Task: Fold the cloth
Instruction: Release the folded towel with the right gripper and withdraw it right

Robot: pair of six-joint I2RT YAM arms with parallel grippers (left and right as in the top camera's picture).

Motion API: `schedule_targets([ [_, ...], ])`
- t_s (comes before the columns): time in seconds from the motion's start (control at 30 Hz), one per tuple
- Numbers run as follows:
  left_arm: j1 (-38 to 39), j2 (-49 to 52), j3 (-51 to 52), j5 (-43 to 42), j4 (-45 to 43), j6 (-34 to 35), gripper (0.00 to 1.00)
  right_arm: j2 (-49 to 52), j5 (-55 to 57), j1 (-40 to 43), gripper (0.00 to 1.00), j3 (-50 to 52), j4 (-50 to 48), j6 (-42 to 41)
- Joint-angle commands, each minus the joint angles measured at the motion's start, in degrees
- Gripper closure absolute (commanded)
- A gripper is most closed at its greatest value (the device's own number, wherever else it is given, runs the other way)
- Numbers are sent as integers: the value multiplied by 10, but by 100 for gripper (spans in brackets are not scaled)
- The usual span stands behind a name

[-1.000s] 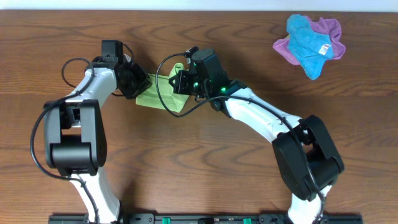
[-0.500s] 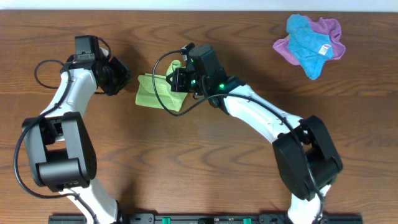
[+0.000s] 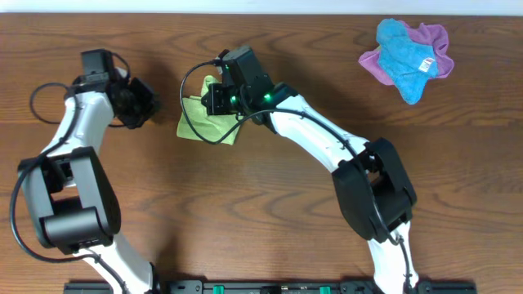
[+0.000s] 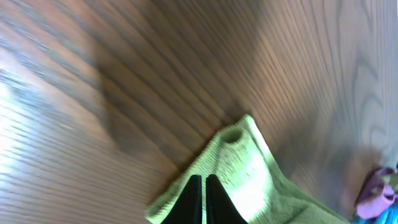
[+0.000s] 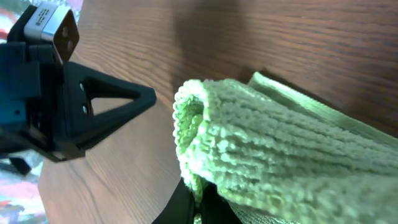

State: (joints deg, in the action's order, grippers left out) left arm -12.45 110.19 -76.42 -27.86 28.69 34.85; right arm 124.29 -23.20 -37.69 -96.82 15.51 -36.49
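The lime yellow-green, soft square microfibre cloth (image 3: 204,124) is lying partly folded on the brown wooden table (image 3: 245,220), left of centre toward the far edge. The right gripper (image 3: 214,98) is pinching a raised, rolled-over edge of it. The left gripper (image 3: 149,104) is hovering near the cloth's left side, apart from it, with its two black fingers (image 4: 194,202) pressed together on nothing.

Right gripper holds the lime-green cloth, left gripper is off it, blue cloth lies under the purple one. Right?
No. Overhead shows the bright blue cloth lying on top of the purple cloth, not under it. Rest stands.
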Motion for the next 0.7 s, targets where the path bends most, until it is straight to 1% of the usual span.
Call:
schedule_targets([
  [0.0, -24, -6, 4, 8, 5, -9, 94, 13, -9, -12, 98, -16, 2, 17],
  [0.17, -52, -6, 4, 5, 7, -9, 94, 24, -11, -18, 99, -16, 3, 16],
  [0.47, -60, -6, 4, 3, 7, -15, 94, 49, -10, -24, 99, -22, -17, 14],
  [0.67, -60, -6, 4, 4, 7, -15, 94, 78, -19, -29, 99, -70, -1, 14],
])
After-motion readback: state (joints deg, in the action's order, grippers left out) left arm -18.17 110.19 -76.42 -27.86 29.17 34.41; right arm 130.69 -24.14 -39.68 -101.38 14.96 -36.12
